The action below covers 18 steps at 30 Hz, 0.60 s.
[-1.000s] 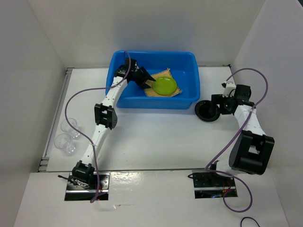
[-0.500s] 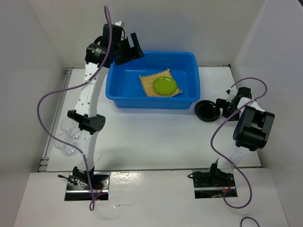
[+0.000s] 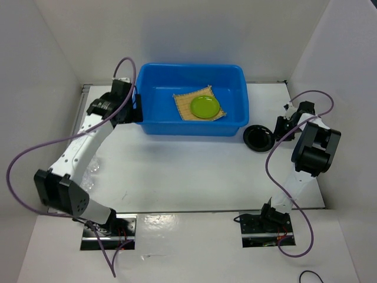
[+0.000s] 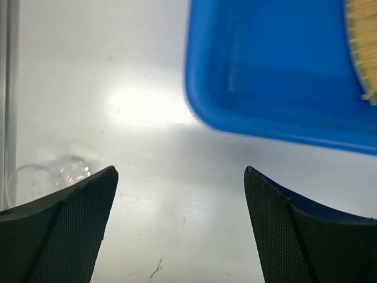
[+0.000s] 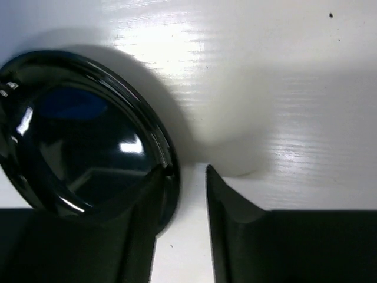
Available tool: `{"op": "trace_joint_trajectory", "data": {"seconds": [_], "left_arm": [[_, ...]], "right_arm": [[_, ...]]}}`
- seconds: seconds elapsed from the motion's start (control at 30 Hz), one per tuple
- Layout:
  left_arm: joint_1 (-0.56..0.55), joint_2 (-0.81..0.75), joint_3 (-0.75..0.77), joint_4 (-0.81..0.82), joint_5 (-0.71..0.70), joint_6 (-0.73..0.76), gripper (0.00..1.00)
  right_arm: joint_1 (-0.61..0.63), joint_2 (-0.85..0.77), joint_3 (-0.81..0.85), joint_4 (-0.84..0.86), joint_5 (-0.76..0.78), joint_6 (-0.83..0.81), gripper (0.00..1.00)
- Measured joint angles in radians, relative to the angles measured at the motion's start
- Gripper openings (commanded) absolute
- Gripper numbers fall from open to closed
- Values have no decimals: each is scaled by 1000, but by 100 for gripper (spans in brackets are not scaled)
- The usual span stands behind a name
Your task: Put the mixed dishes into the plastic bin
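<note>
We found the bin (image 3: 158,109) by the far edge of the desk (image 3: 194,174), midway along it, the mat (image 3: 181,106) in it and the plate (image 3: 205,107) on the mat. The dish (image 3: 258,137) lay just right of the bin's near right corner. 2 cups (image 4: 44,175) stood near the left edge.

A white desk (image 3: 188,171) sits inside a plain white enclosure – a back wall (image 3: 194,29) and angled side panels left (image 3: 29,88) and right (image 3: 347,71). A metal rail (image 3: 84,93) runs along the desk's left edge. In front is a glossy white shelf (image 3: 188,247), with a loop of black cable (image 3: 309,276) at its near right corner.
</note>
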Motion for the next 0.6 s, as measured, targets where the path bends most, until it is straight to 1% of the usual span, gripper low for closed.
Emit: {"op": "trace_joint_trajectory", "data": {"seconds": [0.03, 0.07, 0.1, 0.17, 0.2, 0.23, 0.27, 0.33, 0.43, 0.53, 0.6], "left_arm": [[21, -48, -73, 27, -1, 8, 90], [32, -90, -127, 47, -1, 11, 90], [35, -126, -164, 64, -6, 13, 88], [35, -177, -213, 108, -19, 10, 85], [37, -192, -230, 128, -23, 8, 85], [42, -201, -248, 152, -20, 6, 85], [50, -206, -266, 175, -13, 6, 85], [80, -209, -317, 221, 24, 5, 83], [121, -209, -375, 246, 67, 4, 83], [142, -209, -403, 256, 93, 4, 83], [148, -209, -405, 263, 108, 3, 83]], "right_arm": [[-2, 6, 3, 2, -6, 4, 35], [-3, 9, 5, 2, -11, 8, 27], [-3, 11, 6, 2, -14, 7, 23], [-4, 16, 7, 2, -36, 18, 14], [-4, 16, 8, 1, -47, 24, 6], [-4, 16, 8, 0, -55, 28, 2], [-4, 16, 9, -2, -66, 34, 0], [-10, 14, 8, -8, -80, 45, 0], [-18, -16, -19, -9, -73, 53, 0], [-28, -91, -80, -17, -39, 56, 0], [-32, -177, -127, -27, -12, 52, 0]]}}
